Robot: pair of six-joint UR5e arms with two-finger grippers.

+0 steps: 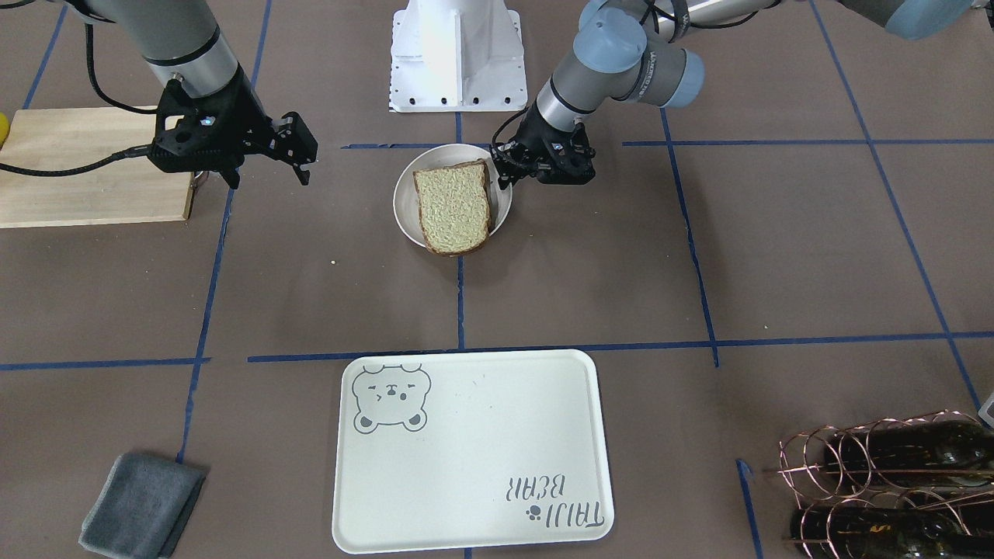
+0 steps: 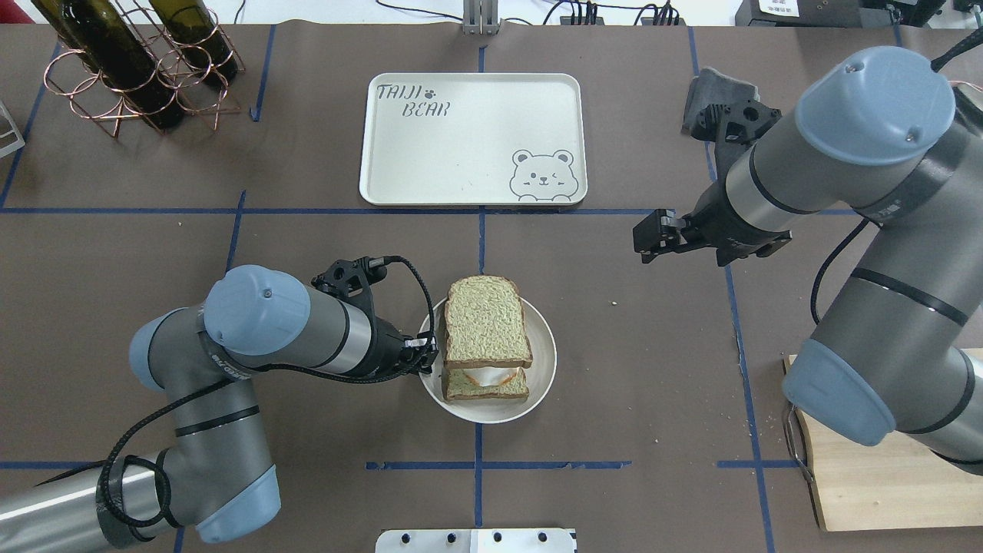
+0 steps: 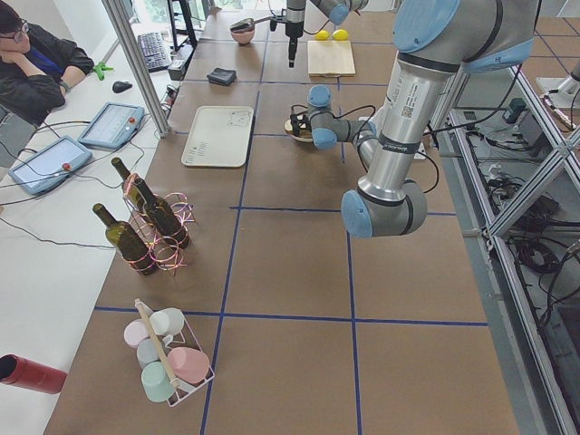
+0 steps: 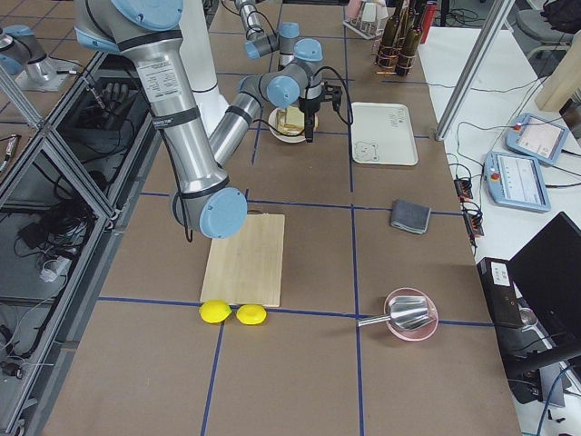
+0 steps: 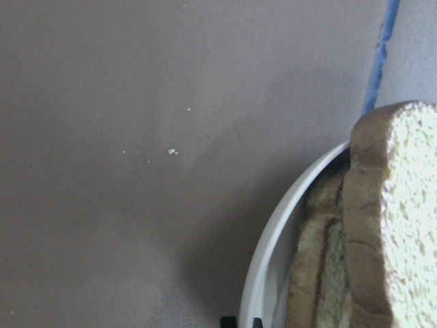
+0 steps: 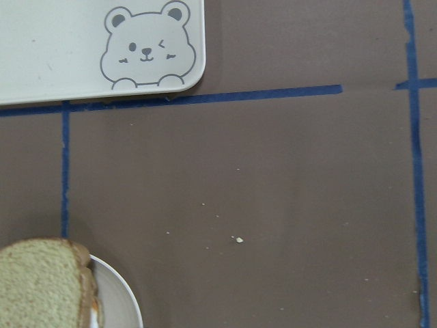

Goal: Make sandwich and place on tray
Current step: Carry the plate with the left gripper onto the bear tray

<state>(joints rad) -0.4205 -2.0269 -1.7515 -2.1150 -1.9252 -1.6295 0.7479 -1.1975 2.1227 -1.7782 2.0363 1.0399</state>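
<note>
Brown paper with blue tape lines covers the table (image 2: 307,230). At the far left of the overhead view stands a copper wire rack (image 2: 115,77) with dark bottles. Nearer, the left arm reaches in low, and the left gripper (image 2: 427,355) is at the left rim of the round plate (image 2: 542,361). Its tips show only as a small dark part in the wrist view, but they are nearly closed.

The sandwich (image 2: 485,321) lies on this plate, just beside the left gripper on its right. The top slice sits shifted toward the tray, and the white egg (image 2: 485,375) shows between the two slices. The tray (image 2: 468,138) is beyond the plate, apart from it, with nothing on it.

Further right, the right gripper (image 1: 266,177) hangs above the table, well apart from the sandwich, with its fingers spread and holding nothing. A wooden cutting board (image 2: 883,476) lies at the right edge.
</note>
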